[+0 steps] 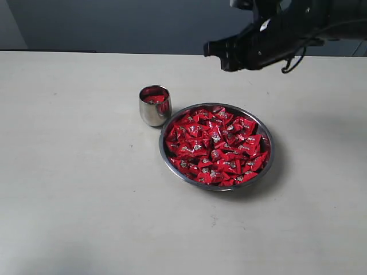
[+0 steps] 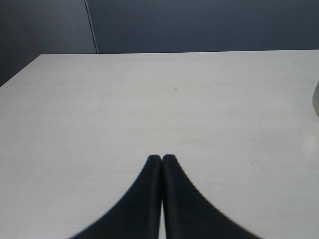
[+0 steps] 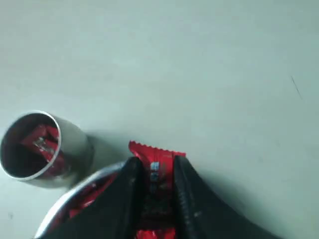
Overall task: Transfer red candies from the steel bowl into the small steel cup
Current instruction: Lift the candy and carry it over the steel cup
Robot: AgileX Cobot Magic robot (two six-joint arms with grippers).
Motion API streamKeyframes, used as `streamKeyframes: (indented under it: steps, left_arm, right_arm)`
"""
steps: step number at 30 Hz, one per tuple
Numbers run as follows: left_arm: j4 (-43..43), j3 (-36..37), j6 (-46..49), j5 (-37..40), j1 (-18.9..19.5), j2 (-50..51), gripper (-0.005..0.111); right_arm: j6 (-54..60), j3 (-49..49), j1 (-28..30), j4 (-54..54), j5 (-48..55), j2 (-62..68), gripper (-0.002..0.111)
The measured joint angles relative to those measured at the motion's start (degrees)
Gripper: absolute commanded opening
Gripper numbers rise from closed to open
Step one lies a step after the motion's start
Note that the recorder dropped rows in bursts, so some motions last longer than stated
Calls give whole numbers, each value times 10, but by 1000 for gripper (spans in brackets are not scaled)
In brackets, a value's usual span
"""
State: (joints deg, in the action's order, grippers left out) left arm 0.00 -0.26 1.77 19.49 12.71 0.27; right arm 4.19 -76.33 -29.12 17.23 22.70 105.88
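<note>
A pale bench [image 1: 74,200] fills the room's foreground, backed by a dark wall [image 1: 114,23]. From the right, the black right arm [image 1: 298,28] reaches in above the far side of the bench, hanging clear of the surface. Below and nearer to us sits the steel bowl [image 1: 162,150], wide and shallow, heaped almost to its thin rim with red candies [image 1: 215,146] in shiny crinkled wrappers, each bearing a small silver-white mark. Just beside the bowl's far-left edge stands the small steel cup [image 1: 155,112], upright, with at least one red sweet [image 1: 154,98] showing inside it; whether cup and bowl touch cannot be told from here. The right claw [image 1: 213,50] is held in the air beyond the bowl, and its wrist camera shows it clamped on a single wrapped candy [image 3: 158,158], the serrated wrapper edge poking out past the two black fingers [image 3: 130,174]. The left claw [image 2: 162,159], seen only from its own wrist, is held well above bare bench with its two fingertips pressed together and nothing between them.
</note>
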Motion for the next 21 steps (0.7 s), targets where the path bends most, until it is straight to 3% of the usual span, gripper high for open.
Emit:
streamKeyframes:
  steps: [5, 12, 21]
  left_arm:
    - [0, 0, 0, 0, 0, 0, 0]
    - [0, 0, 0, 0, 0, 0, 0]
    - [0, 0, 0, 0, 0, 0, 0]
  right_arm:
    - [89, -132, -11, 73, 60, 59, -1]
    - [116, -355, -55, 98, 213, 208, -1]
    - [119, -391, -83, 98, 275, 272, -1]
